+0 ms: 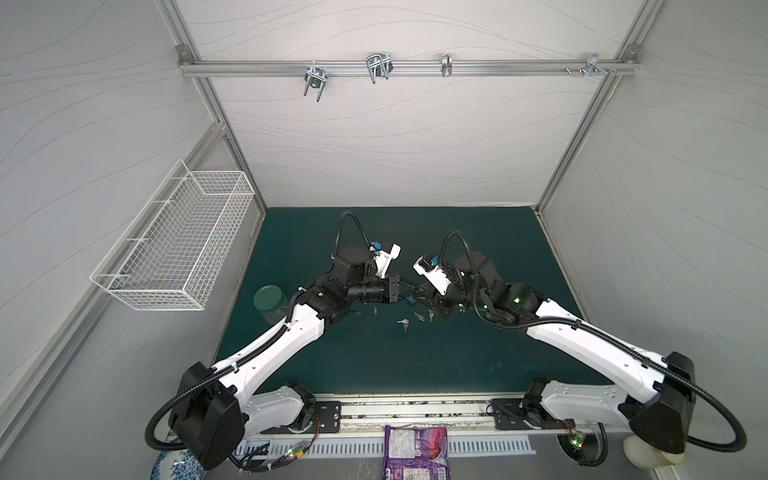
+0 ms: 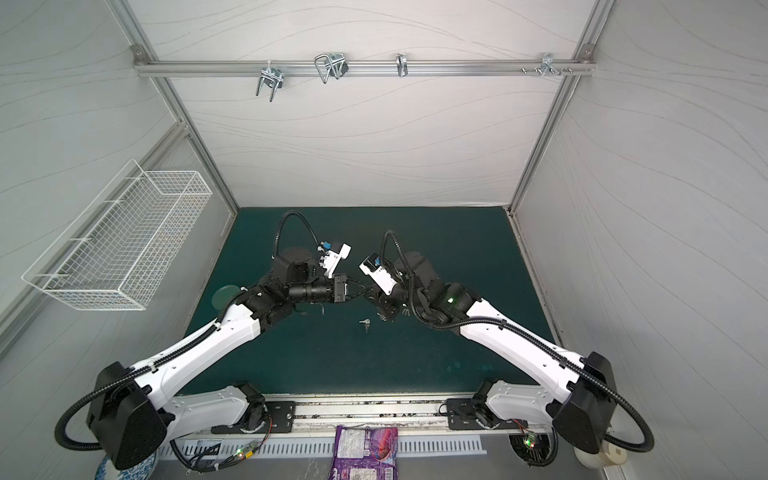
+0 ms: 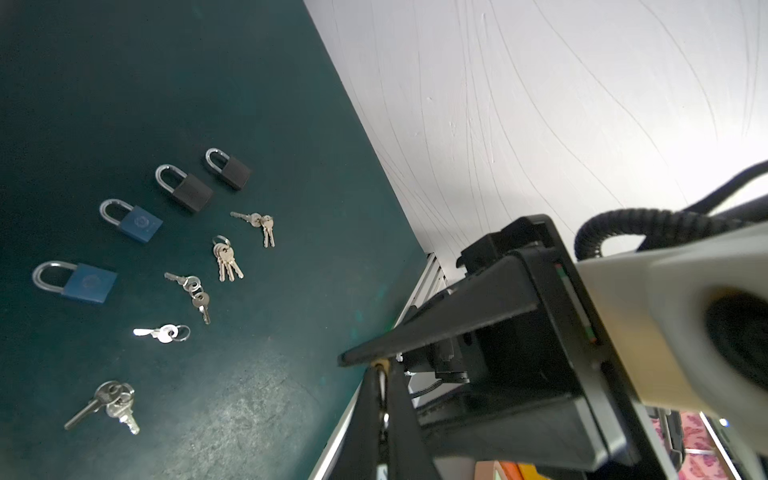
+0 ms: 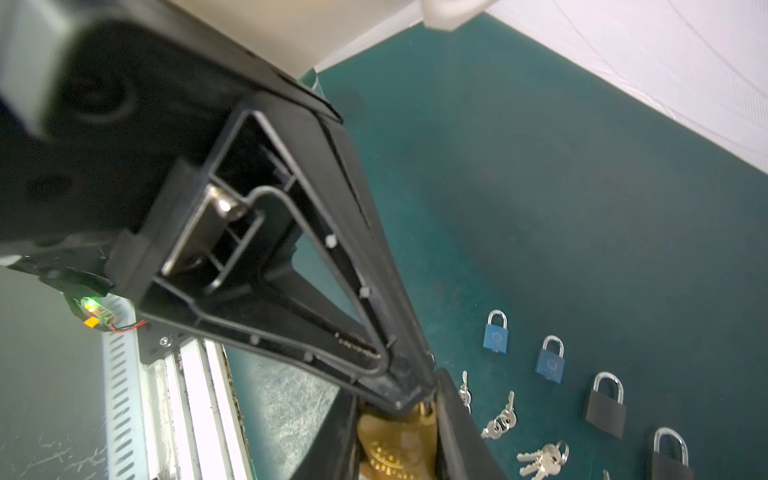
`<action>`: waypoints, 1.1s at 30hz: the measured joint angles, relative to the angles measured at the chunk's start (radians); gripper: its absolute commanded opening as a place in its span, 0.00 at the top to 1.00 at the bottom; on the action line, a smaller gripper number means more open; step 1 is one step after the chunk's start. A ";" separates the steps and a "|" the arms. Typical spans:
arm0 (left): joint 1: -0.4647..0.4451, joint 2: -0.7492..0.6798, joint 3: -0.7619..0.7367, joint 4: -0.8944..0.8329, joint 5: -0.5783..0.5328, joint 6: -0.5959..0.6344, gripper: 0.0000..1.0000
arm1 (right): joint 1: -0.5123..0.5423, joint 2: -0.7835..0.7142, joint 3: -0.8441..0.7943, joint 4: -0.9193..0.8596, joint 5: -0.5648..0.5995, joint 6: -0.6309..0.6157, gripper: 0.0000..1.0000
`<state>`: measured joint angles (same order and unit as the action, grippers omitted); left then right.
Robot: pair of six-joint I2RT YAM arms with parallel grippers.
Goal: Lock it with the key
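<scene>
Right gripper (image 4: 399,415), partly closed, clamps the brass lock (image 4: 395,451) off the mat (image 3: 270,124). I can't read the lock's embossed lettering. Left gripper (image 3: 382,374) meets it tip to tip, fingers nearly together around something slim; whether it grips, I can't tell. On the mat: blue locks (image 3: 137,222) with round emblems, black locks (image 3: 191,191), key bunches (image 3: 226,259).

Brass padlock being held among black fingers above a green mat

The left gripper (image 4: 415,397) is being seen side-on, with its fingertips being brought right against the top of a brass padlock (image 4: 390,451). The padlock's body is being flanked by two further black fingers (image 4: 461,432). Whether the jaws are closed cannot be told. On the green mat (image 4: 540,187), two blue padlocks (image 4: 496,332), two black padlocks (image 4: 604,405) and several key bunches (image 4: 542,457) are being shown lying apart. The mat is being bordered by a white wall (image 4: 665,62).
</scene>
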<state>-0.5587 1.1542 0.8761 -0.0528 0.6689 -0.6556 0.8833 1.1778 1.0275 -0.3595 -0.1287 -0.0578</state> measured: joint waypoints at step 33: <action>0.336 -0.426 -0.198 -0.514 -0.535 0.022 0.01 | 0.019 0.831 0.487 -0.293 0.151 0.208 1.00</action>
<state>-0.2230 0.7280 0.6777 -0.5671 0.1341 -0.6334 0.9028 2.0090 1.5143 -0.6525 0.0223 0.1501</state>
